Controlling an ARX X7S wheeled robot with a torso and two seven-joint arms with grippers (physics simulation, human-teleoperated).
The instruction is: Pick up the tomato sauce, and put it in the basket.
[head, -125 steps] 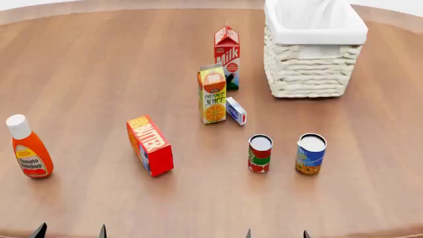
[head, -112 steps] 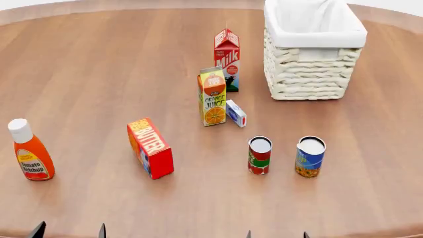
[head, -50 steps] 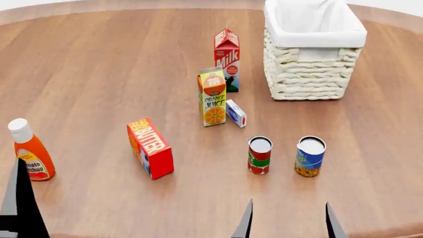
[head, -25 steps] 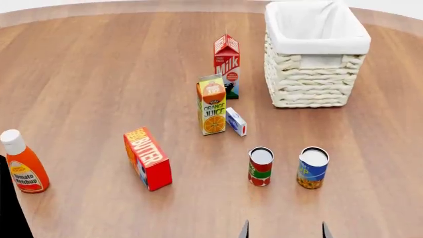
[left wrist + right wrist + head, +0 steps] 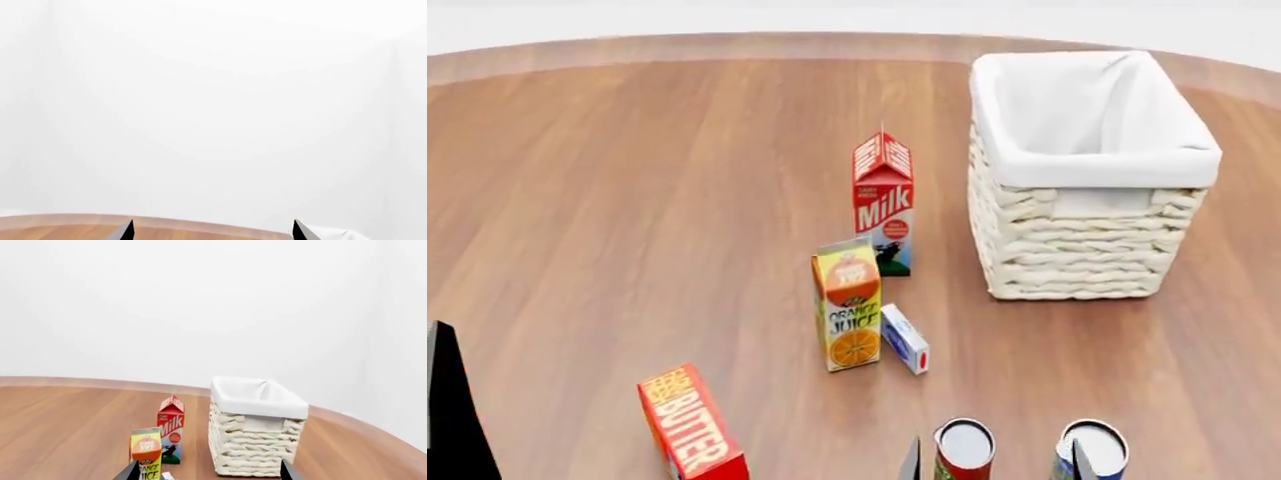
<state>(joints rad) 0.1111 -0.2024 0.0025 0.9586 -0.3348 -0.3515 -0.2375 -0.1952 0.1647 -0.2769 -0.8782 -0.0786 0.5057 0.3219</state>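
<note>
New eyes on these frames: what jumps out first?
The big wicker basket with white lining, at the table's far right. Left of it stand the red milk carton and, nearer, the orange juice carton. The tomato sauce can sits at the bottom edge, between the right tool tips.

on the table (image 5: 627,200): basket (image 5: 1090,200) far right and rearmost; milk carton (image 5: 884,203) just left of it, apart; juice carton (image 5: 849,304) in front of the milk, small box (image 5: 905,340) touching or just beside its right; butter box (image 5: 691,424) front left; tomato sauce (image 5: 964,451) and second can (image 5: 1092,451) side by side at the front edge, sauce on the left.
</note>
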